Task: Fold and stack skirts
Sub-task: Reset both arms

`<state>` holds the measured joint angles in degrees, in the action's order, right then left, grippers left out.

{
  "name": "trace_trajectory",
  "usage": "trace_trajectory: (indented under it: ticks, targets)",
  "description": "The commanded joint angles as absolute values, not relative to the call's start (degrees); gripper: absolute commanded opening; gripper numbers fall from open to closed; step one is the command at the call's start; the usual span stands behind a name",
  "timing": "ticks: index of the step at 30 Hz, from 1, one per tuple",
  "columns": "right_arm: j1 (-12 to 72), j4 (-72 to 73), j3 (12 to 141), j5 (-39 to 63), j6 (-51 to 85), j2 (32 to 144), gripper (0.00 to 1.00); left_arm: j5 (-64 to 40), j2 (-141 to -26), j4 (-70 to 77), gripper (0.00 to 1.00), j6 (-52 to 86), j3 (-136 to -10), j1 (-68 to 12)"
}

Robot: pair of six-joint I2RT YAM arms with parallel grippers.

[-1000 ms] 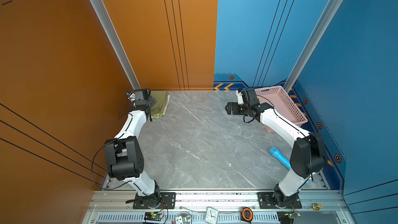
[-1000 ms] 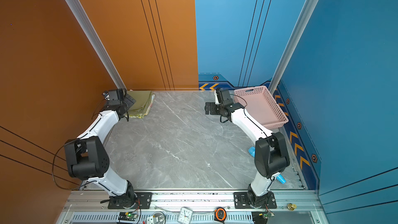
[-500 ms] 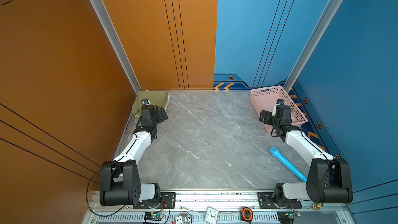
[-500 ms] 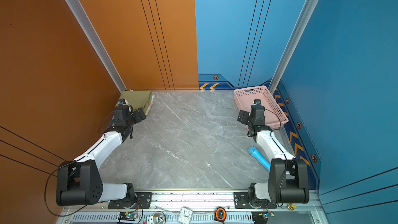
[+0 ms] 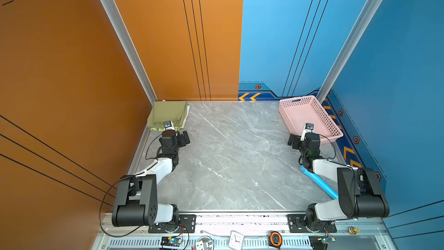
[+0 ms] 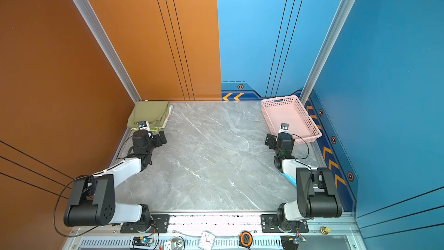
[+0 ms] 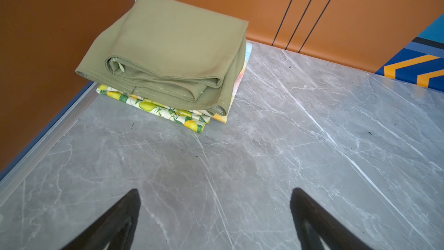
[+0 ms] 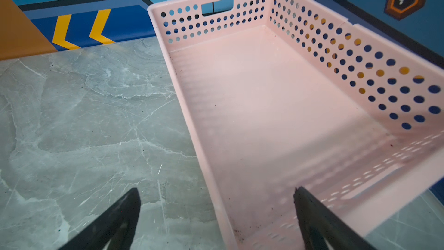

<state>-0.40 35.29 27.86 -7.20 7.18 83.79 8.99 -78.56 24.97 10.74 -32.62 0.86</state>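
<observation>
The three skirts lie folded in one stack in the table's far left corner. The olive green skirt (image 5: 168,114) (image 6: 150,114) (image 7: 173,51) is on top. Under it the lemon-print skirt (image 7: 153,107) and the pastel skirt (image 7: 240,75) show only as edges. My left gripper (image 5: 183,138) (image 6: 159,139) (image 7: 215,192) hangs open and empty over bare table, a little nearer than the stack. My right gripper (image 5: 293,140) (image 6: 270,140) (image 8: 216,191) is open and empty at the near corner of the pink basket; one fingertip is above the basket floor.
The pink perforated basket (image 5: 298,98) (image 6: 278,99) (image 8: 186,107) stands empty at the far right. A blue tube (image 5: 317,183) (image 6: 287,177) lies by the right arm. A clock (image 5: 236,239) and a tape measure (image 5: 276,238) sit on the front rail. Walls close in on three sides.
Both arms have drawn back toward the near side. The left gripper has left the stack; the right has swung from the far middle to the basket's near corner. Both stayed open.
</observation>
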Motion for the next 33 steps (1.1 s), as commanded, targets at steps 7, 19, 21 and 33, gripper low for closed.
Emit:
trace_trajectory:
  ticks: [7,19,21,33]
  targets:
    - [0.59,52.78,20.75,-7.13,4.97,88.27,1.0,15.93,-82.66,42.86,0.98,3.19,-23.75,-1.23]
    - [2.4,52.95,20.83,-13.15,4.68,88.55,1.0,13.3,-89.63,53.0,0.98,0.64,-21.63,-2.2]
    - [2.57,53.25,20.74,-13.32,4.58,88.53,1.0,13.53,-89.65,53.0,0.98,0.62,-21.7,-2.29]
    - [3.16,53.44,20.76,-14.12,4.06,88.6,1.0,14.06,-89.36,53.35,0.98,0.35,-21.34,-2.68]
